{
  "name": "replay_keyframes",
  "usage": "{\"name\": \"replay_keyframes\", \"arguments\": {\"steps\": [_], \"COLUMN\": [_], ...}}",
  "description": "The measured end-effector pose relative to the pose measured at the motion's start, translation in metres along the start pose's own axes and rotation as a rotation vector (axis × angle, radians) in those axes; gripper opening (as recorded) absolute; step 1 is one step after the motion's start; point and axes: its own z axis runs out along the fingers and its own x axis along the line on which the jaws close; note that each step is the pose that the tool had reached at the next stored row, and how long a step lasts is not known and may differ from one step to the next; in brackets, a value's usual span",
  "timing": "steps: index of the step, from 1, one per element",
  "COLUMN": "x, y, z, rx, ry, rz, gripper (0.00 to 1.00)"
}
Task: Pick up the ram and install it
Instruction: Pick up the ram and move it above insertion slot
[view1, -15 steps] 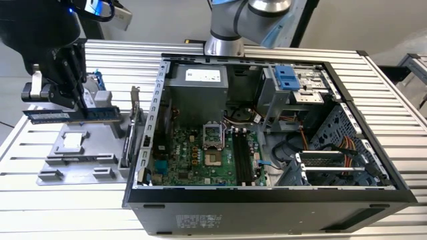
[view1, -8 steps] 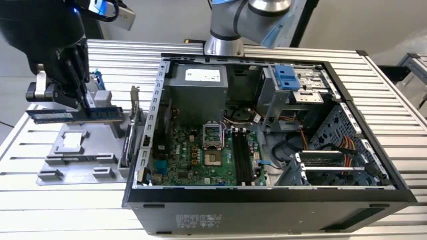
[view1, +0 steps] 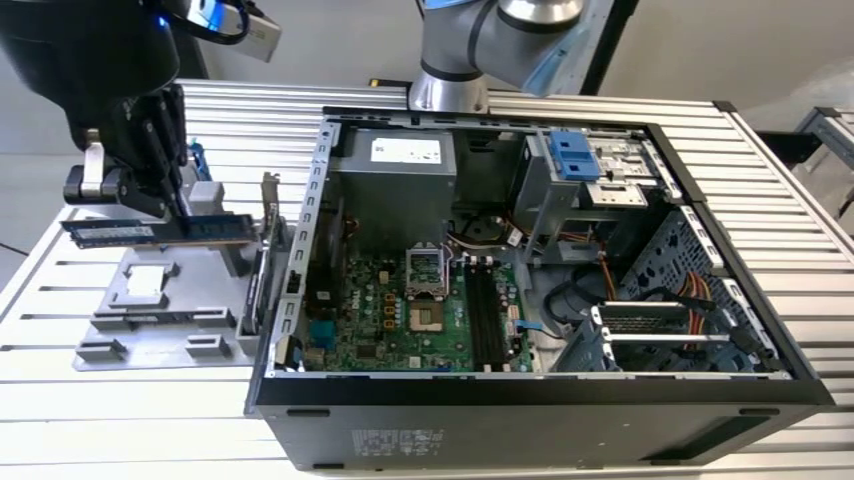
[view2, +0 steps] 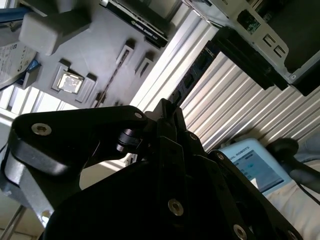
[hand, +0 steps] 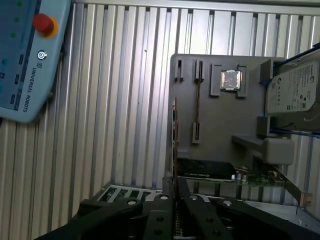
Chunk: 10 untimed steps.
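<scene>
The black gripper (view1: 174, 212) clamps the long, thin dark ram stick (view1: 120, 233) above the grey plastic parts tray (view1: 154, 305); pickup looks done, and installing calls for lining it up with the motherboard's black slots (view1: 483, 322).

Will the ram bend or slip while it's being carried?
Probably stiff: the ram juts out straight both sides of the gripper. Likely light, since it looks very thin edge-on. It might pivot, being pinched at one narrow spot.

Above the motherboard (view1: 380, 310) I see open room. Between it and the gripper (view1: 171, 214) holding the ram (view1: 114, 234) stand the case wall (view1: 314, 210) and, I think, an upright card (view1: 270, 205).
</scene>
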Motion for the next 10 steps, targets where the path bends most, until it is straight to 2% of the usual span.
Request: {"name": "replay_keyframes", "arguments": {"steps": [10], "x": [0.0005], "y": [-0.0072], "z": [-0.0003], "rx": [0.0], "ry": [0.0], "rz": [0.0], "gripper": [0.0]}}
